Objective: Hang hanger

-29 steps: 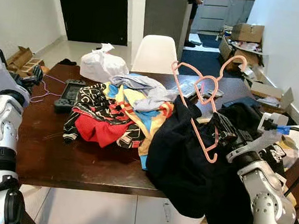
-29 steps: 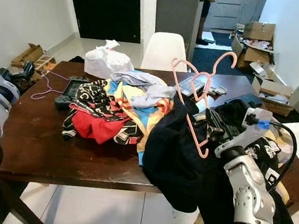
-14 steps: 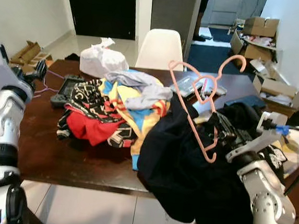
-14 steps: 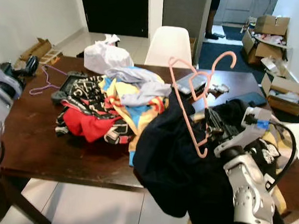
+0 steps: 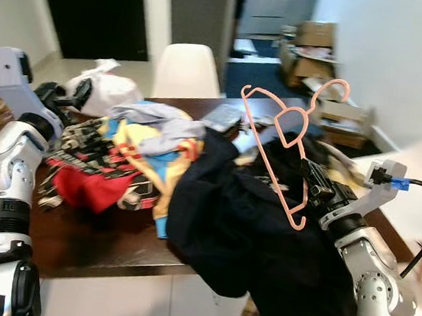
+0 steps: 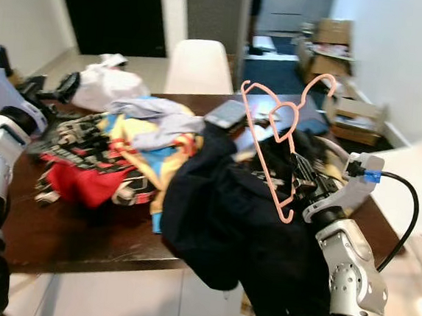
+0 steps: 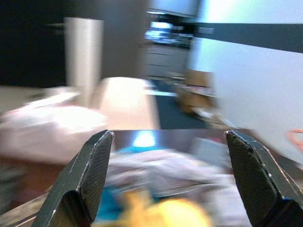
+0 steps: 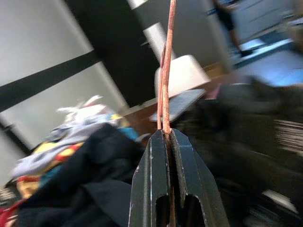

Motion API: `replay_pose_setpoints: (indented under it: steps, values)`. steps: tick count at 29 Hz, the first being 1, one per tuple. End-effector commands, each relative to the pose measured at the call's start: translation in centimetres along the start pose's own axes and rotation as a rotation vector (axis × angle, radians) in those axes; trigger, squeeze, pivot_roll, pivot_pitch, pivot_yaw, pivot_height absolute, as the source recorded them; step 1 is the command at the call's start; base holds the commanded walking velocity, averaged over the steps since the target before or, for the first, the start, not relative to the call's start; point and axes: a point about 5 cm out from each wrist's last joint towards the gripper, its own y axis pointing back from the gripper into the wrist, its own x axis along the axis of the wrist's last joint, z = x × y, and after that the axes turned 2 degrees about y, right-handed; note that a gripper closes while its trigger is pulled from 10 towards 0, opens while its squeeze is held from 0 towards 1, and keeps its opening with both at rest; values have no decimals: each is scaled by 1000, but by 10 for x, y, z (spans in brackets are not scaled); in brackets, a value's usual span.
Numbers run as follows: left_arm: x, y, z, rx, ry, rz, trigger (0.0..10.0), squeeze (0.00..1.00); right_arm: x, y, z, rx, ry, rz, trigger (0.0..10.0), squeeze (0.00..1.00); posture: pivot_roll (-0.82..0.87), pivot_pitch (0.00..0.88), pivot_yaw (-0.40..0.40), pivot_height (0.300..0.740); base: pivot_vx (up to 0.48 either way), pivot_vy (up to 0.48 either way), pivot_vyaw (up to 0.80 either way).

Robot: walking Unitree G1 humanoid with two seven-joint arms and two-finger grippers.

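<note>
A pink wire hanger (image 5: 284, 146) stands upright over the right half of the dark table (image 5: 101, 233), its hook pointing up and right. My right gripper (image 5: 311, 183) is shut on the hanger's lower part; in the right wrist view the hanger (image 8: 165, 71) runs straight up from between the pressed fingers (image 8: 154, 175). A large black garment (image 5: 256, 236) lies under the hanger and hangs over the table's front edge. My left gripper (image 7: 170, 175) is raised at the table's far left, open, with nothing between its fingers (image 7: 90, 175).
A heap of coloured clothes (image 5: 115, 157) covers the table's middle, with a white plastic bag (image 5: 102, 89) behind it. A white chair (image 5: 185, 71) stands at the far side. Cardboard boxes (image 5: 317, 41) lie by the right wall. A person's legs (image 6: 254, 14) stand in the back doorway.
The camera has swung to the right, so the table and clothes have slid left in view. The right gripper still holds the hanger in the same pose. The left arm has risen slightly.
</note>
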Motion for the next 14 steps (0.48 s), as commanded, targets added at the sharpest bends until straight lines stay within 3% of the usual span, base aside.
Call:
replay_pose_setpoints:
  steps: [1,5,6,8,9,11,14]
  values:
    - [-9,1,5,-31,19,-33,10000,0,2,1,-1,1,-4,8,10000,0,-93,0,45,710,0,0,-800]
    - [-17,2,10,-70,4,-68,10000,0,1,1,-2,1,-2,5,10000,0,-93,0,44,710,0,0,-800]
    - [-25,3,4,-18,-29,-113,10000,0,2,0,-1,-3,3,6,10000,0,-94,0,44,710,0,0,0]
    - [-25,3,4,-18,-29,-113,10000,0,2,0,-1,-3,3,6,10000,0,-94,0,44,710,0,0,0]
    - [-31,4,-4,51,-67,-156,10000,0,2,0,-1,-7,11,7,10000,0,-94,0,44,710,0,0,0]
    - [-31,4,-4,51,-67,-156,10000,0,2,0,-1,-7,11,7,10000,0,-94,0,44,710,0,0,0]
    - [-40,7,-31,259,-185,-243,10000,0,3,1,0,-13,25,6,10000,0,-98,0,41,710,0,0,0]
